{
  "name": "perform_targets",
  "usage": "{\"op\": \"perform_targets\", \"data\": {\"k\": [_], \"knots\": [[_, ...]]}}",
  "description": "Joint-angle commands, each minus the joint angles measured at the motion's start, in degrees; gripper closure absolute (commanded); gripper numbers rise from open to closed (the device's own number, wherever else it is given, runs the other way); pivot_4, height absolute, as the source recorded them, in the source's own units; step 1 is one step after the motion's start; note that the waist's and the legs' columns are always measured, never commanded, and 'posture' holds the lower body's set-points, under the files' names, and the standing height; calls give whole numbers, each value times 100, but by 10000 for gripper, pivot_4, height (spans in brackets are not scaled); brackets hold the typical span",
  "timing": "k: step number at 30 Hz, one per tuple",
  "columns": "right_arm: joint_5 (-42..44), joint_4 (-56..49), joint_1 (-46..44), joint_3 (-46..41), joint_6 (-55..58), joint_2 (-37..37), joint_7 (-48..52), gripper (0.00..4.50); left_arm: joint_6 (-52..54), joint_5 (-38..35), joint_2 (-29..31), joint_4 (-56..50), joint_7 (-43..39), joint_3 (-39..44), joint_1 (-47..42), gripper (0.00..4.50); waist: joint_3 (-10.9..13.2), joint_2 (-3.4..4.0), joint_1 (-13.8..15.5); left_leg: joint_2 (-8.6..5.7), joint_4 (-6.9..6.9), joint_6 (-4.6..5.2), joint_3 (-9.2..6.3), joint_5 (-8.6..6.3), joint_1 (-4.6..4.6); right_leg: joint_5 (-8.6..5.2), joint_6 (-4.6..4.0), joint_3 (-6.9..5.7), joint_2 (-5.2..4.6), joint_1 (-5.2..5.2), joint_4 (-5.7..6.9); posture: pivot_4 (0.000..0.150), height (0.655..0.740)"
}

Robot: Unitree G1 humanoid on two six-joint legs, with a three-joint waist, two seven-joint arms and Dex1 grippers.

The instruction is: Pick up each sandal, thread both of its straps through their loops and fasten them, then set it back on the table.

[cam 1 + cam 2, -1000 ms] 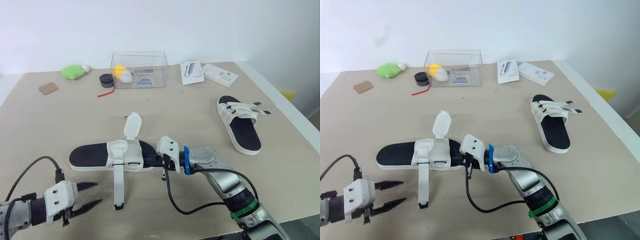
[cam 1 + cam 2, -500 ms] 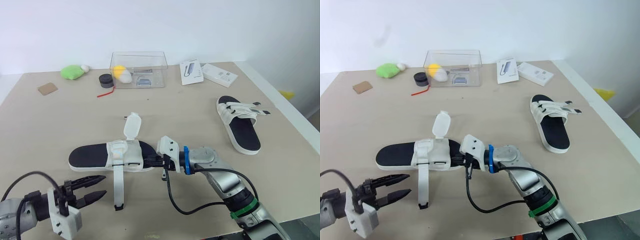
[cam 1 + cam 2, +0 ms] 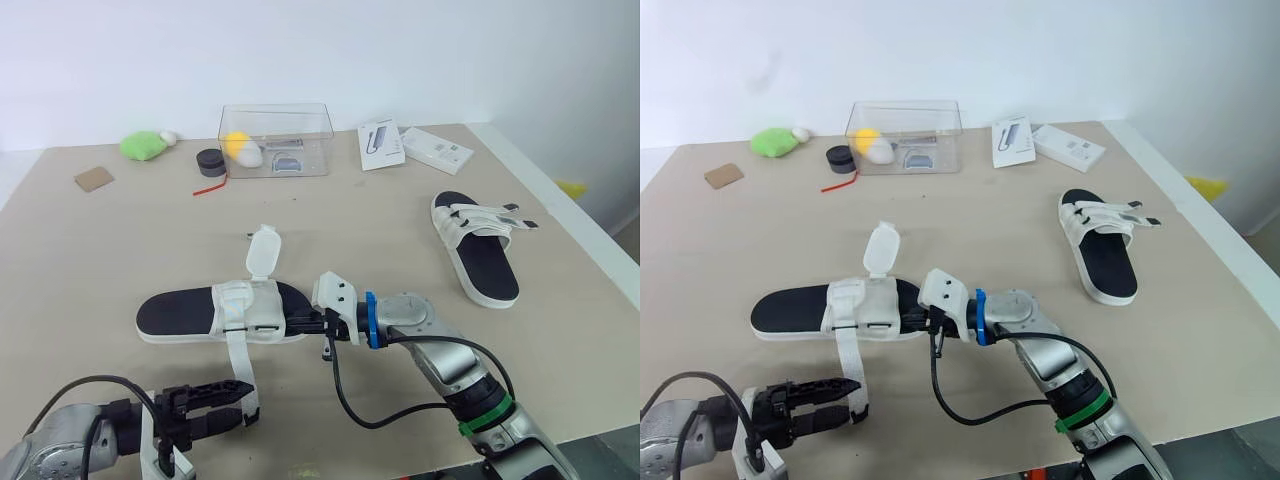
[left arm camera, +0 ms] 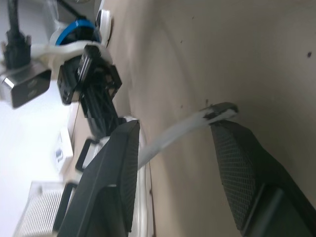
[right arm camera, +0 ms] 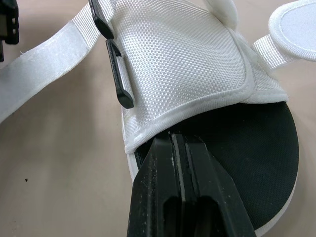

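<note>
Behind left pincer, strap end half-hidden

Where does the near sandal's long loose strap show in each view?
Left eye view: strap runs from the sandal to the left gripper.
Right eye view: strap likewise, below the sandal.
Left wrist view: strap between the open fingers.
Right wrist view: strap beside the black loops.
Landmark: right gripper on the sandal's edge.
</note>
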Motion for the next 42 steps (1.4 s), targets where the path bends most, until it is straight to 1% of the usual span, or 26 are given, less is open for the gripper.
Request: {"op": "perform_targets", "data": {"k": [1,2,4,6,8,9,10,14,15,17,18,20,21,23,24,26,27,29,32,35,36,38,42], "knots": [[-93,86,54,108,103,-28,-13,45000,-38,105,147,19,255,-137,-26,26728,0,0,0,0,0,0,0,0,1,0,0,1,0,0,0,1500,7400],[-95,88,52,105,99,-27,-15,45000,-28,134,185,41,275,-205,-31,28582,0,0,-1,1,0,0,1,0,1,0,0,1,0,0,0,1500,7400],[-97,101,45,104,88,-23,-9,45000,15,120,272,33,355,-359,-36,38061,-3,4,0,2,0,0,7,0,4,1,1,3,0,0,0,1500,7400],[-99,113,37,102,77,-20,0,45000,78,91,315,-69,425,-466,-46,44116,-13,19,1,2,-1,0,10,0,10,2,3,5,-4,4,0,1500,7400],[-105,124,30,101,69,-15,8,45000,145,80,361,-128,454,-567,-68,44116,-22,36,1,2,-1,0,16,0,15,3,5,10,-5,6,0,1500,7400],[-107,131,25,103,63,-12,10,45000,296,-37,404,-201,457,-673,-73,44116,-23,36,1,-1,-13,-1,48,0,41,4,14,37,-8,14,0,1500,7400],[-108,136,22,104,59,-10,11,45000,424,-124,457,-268,435,-768,-77,44116,-23,35,1,-2,-13,-2,53,-1,43,4,17,42,-8,15,0,1500,7400],[-119,151,16,100,44,-10,12,45000,1280,-829,703,-754,251,-1047,-179,44116,-24,32,0,-2,-12,-6,64,-3,47,5,22,53,-8,13,-1,1500,7400],[-119,152,17,100,47,-9,9,45000,1658,-1208,762,-927,209,-1095,-202,44116,-23,30,0,-2,-12,-5,64,-3,47,5,22,53,-7,13,-1,1500,7400],[-120,157,15,96,49,-11,6,45000,2986,-2427,891,-1439,80,-1153,-241,44116,-23,29,0,1,-13,-6,62,-3,46,4,20,53,0,11,-1,1500,7400],[-119,165,13,93,45,-13,10,45000,3521,-2924,967,-1644,23,-1153,-277,44116,-22,27,-1,0,-13,-6,61,-3,46,4,19,53,2,11,0,1500,7400],[-121,171,11,93,40,-14,11,45000,4349,-3704,1125,-2020,-89,-1091,-378,44116,-21,28,-1,3,-13,-6,57,-3,45,4,19,52,4,10,1,1500,7400],[-120,174,10,94,38,-13,14,45000,4973,-4363,1222,-2275,-79,-1040,-421,44116,-20,30,-1,1,-13,-6,57,-3,46,4,19,52,7,10,1,1500,7400],[-119,179,7,98,32,-13,19,45000,5805,-5211,1329,-2615,-86,-903,-521,44116,-19,21,-6,-1,-15,-7,59,-4,45,3,18,55,10,9,1,1500,7400],[-119,181,4,99,27,-14,24,45000,6346,-5933,1423,-2760,-18,-783,-600,44116,-19,21,-4,-1,-15,-8,56,-4,44,2,17,54,11,9,0,1500,7400],[-126,196,-6,107,12,-7,32,45000,7484,-7812,1604,-2875,209,-426,-828,44116,-17,18,-5,-1,-15,-8,55,-5,44,0,17,55,14,8,0,1500,7400],[-129,204,-12,112,6,-3,34,45000,7837,-8378,1596,-2840,325,-250,-937,44116,-16,17,-3,-1,-14,-8,50,-5,44,0,17,54,16,10,1,1500,7400],[-153,214,-27,140,-24,-10,47,45000,8417,-9246,1559,-2664,445,57,-1055,44116,-15,18,-3,-1,-14,-8,46,-5,44,0,17,53,19,10,1,1500,7400],[-226,239,-56,193,-101,-34,57,45000,9240,-10259,1507,-2376,659,419,-1199,44116,-15,18,-12,-3,-14,-9,49,-5,45,-1,16,57,22,9,1,1500,7400],[-254,251,-62,207,-57,-46,50,45000,9905,-11269,1462,-1980,959,605,-1442,44116,-14,13,-8,-3,-14,-13,44,-8,45,-7,13,57,26,10,1,1500,7400],[-256,254,-62,209,-9,-49,45,45000,10103,-11479,1408,-1812,1077,660,-1545,44116,-14,13,-6,-3,-14,-13,42,-8,45,-7,12,56,27,10,1,1500,7400],[-307,271,-57,243,32,-72,25,45000,10464,-11603,1305,-1434,1278,686,-1752,44116,-14,13,-5,-4,-13,-13,41,-7,46,-8,6,56,29,11,2,1500,7400],[-344,271,-36,275,55,-85,-6,45000,11009,-11443,1062,-846,1369,730,-2089,44116,-17,8,-7,-8,-12,-13,42,-7,51,-16,-8,61,30,13,2,1500,7400]]}}
